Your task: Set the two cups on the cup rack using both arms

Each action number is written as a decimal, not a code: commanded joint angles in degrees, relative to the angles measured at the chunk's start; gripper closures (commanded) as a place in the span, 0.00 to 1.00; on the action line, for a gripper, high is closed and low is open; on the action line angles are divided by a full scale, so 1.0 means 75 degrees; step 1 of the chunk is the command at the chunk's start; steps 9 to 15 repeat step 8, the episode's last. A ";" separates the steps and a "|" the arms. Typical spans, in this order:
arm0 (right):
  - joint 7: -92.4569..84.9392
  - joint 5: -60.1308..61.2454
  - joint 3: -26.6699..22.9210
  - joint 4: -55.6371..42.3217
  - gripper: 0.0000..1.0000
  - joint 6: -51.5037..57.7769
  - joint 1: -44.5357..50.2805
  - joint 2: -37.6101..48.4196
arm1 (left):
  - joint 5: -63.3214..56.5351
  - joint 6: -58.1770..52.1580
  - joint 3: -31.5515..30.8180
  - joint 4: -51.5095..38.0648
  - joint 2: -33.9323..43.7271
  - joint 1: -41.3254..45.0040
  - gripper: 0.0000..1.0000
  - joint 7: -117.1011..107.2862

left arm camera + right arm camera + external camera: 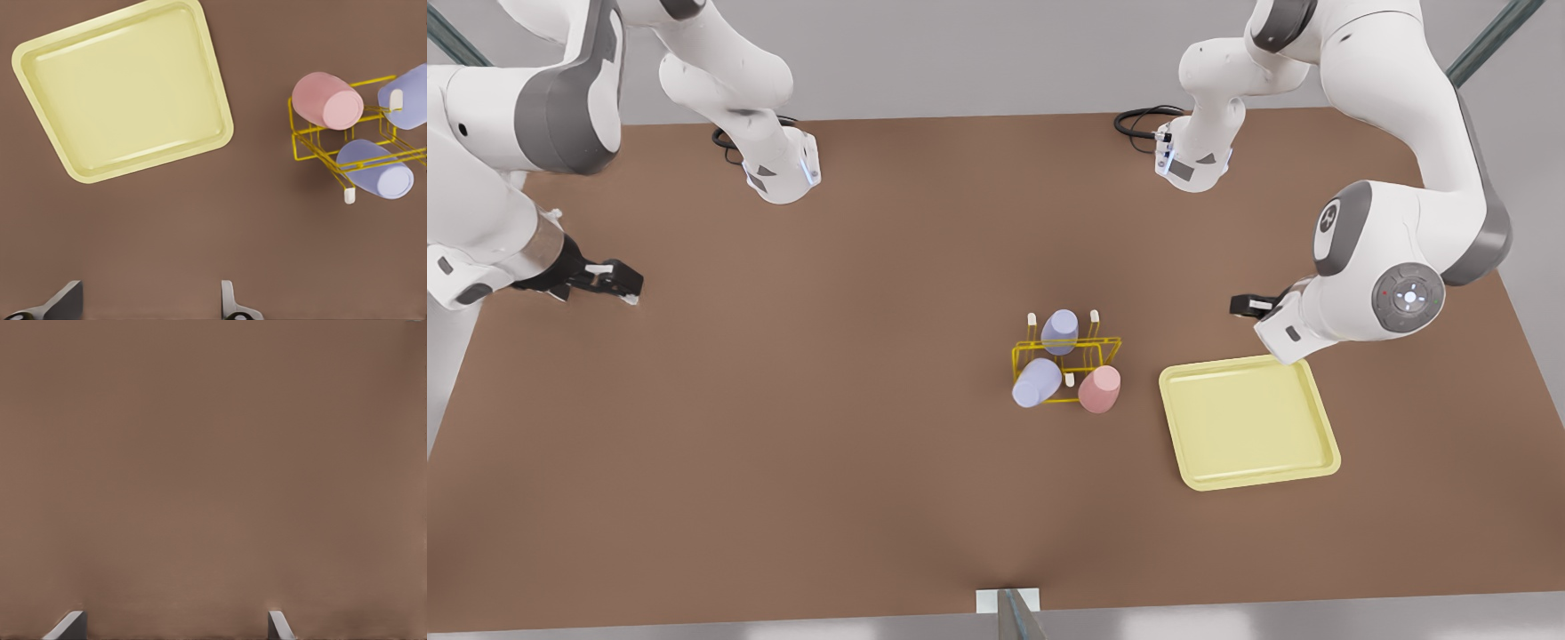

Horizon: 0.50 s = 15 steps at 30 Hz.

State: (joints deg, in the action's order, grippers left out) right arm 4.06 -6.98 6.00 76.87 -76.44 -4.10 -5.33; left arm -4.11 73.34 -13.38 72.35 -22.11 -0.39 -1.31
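The yellow wire cup rack [1016,360] stands mid-table with three tumblers tilted on its pegs. The pink cup [1099,388] and a lavender cup [1037,382] sit on the near row, and a second lavender cup [1060,332] sits behind them. The left wrist view shows the rack [294,133], the pink cup [328,101] and both lavender cups [377,172] [407,100]. My left gripper [1249,305] [147,307] hovers open and empty at the front view's right, beyond the tray. My right gripper [627,284] [173,630] is open and empty over bare table at the far left.
A pale-yellow square tray [1249,422] [123,87] lies empty just to the right of the rack in the front view. The two arm bases [783,169] [1192,160] stand at the far edge of the brown table [783,444].
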 commanded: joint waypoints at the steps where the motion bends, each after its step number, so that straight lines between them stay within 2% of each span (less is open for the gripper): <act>1: -0.0295 -0.0124 -0.0004 0.0391 0.00 0.1075 -0.0028 0.0452 | 0.0045 -0.0075 0.0002 -0.0002 0.0018 -0.0042 0.00 0.0069; 4: -0.0343 -0.0112 -0.0004 0.0919 0.00 0.1016 -0.0063 0.0910 | 0.0314 -0.0216 -0.0056 -0.0002 0.0041 -0.0018 0.00 0.0057; 15: -0.0343 -0.0112 -0.0004 0.0954 0.00 0.1004 -0.0087 0.0910 | 0.0291 -0.0181 -0.0056 -0.0061 0.0041 -0.0007 0.00 0.0069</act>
